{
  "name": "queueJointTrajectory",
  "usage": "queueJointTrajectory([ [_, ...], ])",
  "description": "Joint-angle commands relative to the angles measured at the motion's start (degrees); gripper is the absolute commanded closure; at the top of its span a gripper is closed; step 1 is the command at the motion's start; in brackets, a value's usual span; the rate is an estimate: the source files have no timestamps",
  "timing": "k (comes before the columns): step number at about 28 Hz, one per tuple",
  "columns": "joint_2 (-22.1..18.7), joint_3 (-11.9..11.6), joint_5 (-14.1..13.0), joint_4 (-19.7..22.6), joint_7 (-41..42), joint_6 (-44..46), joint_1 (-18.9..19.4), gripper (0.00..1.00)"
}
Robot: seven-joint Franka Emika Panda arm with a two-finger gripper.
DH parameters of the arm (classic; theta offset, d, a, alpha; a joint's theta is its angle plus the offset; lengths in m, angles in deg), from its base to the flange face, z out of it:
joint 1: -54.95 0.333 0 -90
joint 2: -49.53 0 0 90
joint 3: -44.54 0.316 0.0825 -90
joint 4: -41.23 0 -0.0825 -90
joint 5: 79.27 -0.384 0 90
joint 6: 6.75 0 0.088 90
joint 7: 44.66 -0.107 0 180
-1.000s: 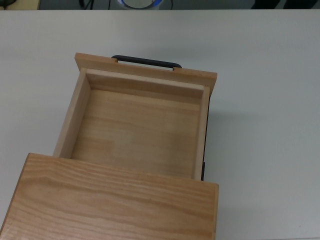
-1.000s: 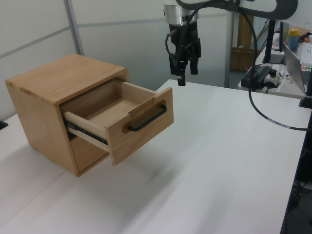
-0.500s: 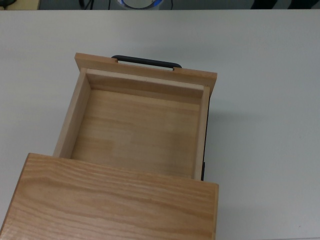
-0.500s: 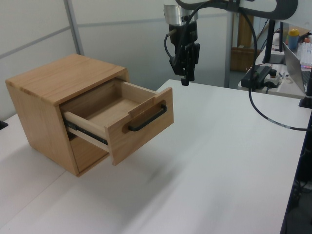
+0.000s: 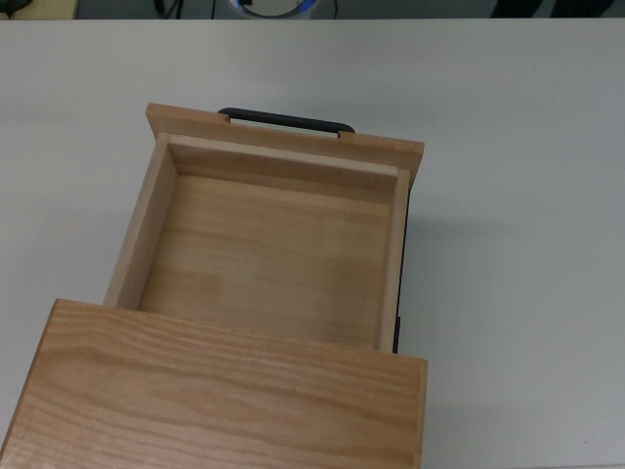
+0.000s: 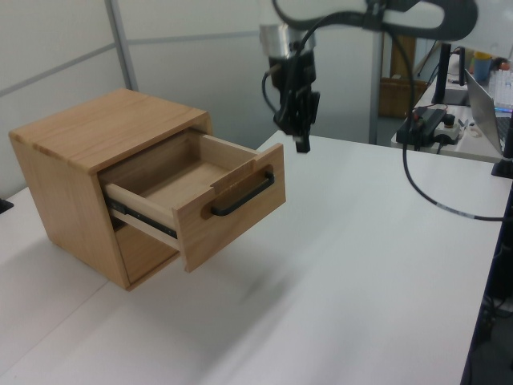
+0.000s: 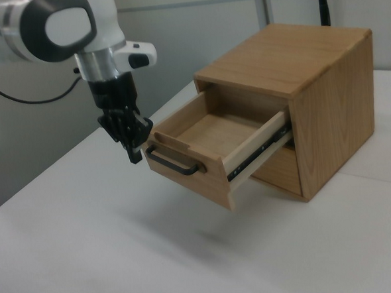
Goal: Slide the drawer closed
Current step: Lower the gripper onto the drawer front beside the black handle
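1. The drawer (image 6: 200, 200) hangs well out of the cabinet (image 6: 76, 172), empty inside, its front panel facing the open middle of the white table (image 6: 361, 273).
2. The end effector (image 6: 300, 144) hovers just off the front panel's far corner, above the black handle (image 6: 244, 195), touching nothing; it is closed.
3. To do this well, I'd say set it flat against the panel near the handle's middle and push straight along the black side rails (image 7: 259, 156), so the drawer doesn't skew.
4. Keep the push level and steady; the cabinet could slide on the table if shoved hard.
5. From overhead the arm is out of sight altogether, and the cabinet's rear is cut off at the bottom edge.
6. The drawer's back end is hidden under the cabinet top.
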Motion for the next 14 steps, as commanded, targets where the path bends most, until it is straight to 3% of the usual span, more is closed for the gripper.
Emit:
queueJointTrajectory([
  [1, 2.7, 1.1, -0.5, 0.8, -0.3, 0.4, 0.3, 1.0],
  [9, 5.7, 3.4, 0.4, 2.0, -0.5, -1.2, 0.4, 1.0],
  [14, 7.6, 3.5, 1.5, 2.4, -0.8, -4.9, 1.3, 1.0],
])
